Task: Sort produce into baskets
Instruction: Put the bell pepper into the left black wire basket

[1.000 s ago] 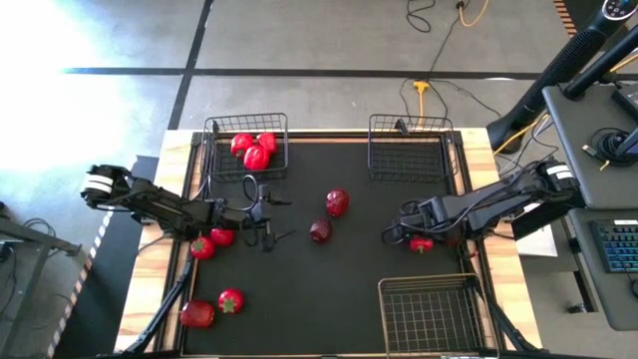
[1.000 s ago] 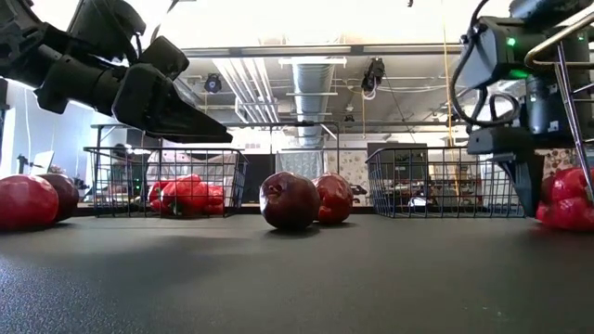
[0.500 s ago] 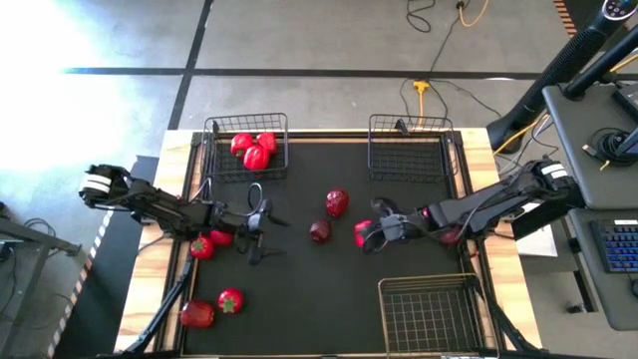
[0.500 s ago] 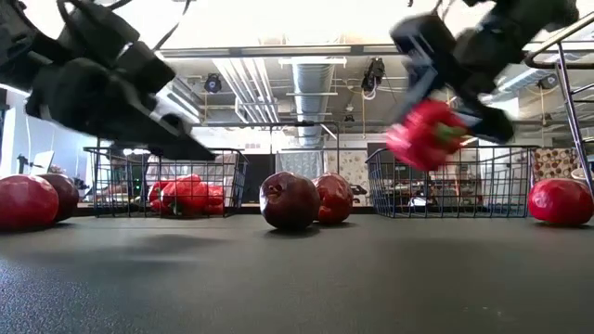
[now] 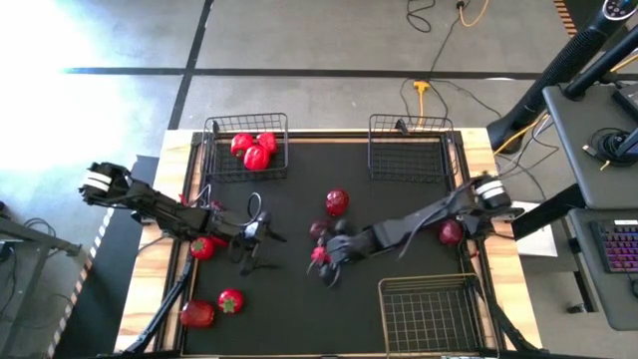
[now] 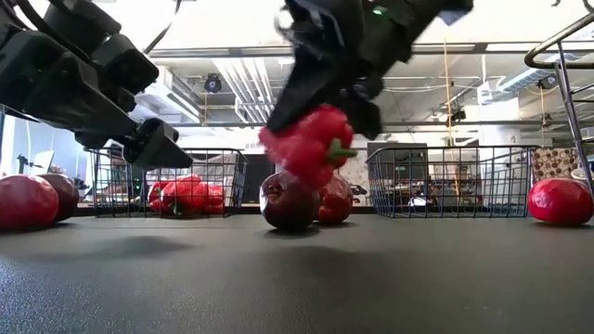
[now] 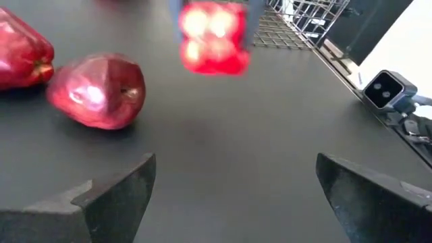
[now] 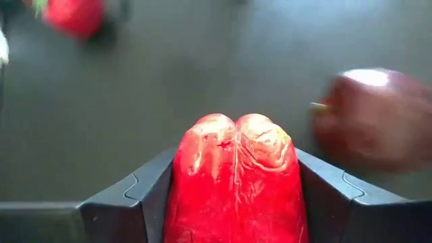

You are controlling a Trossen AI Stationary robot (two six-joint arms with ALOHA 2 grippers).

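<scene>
Standing here, the right gripper (image 5: 321,257) is pinching a red pepper (image 6: 307,146) mid-air over the mat's middle, right by 2 maroon fruits (image 5: 337,202), so it could clip them, and the right wrist view shows both fingers (image 8: 138,199) hugging it, while the left gripper (image 5: 261,249) hangs spread wide nearby.

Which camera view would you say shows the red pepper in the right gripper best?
The right wrist view: the pepper fills it, clamped between both fingers. The low view shows it lifted above the mat, the left wrist view blurred, the high view a sliver under the right gripper.
</scene>
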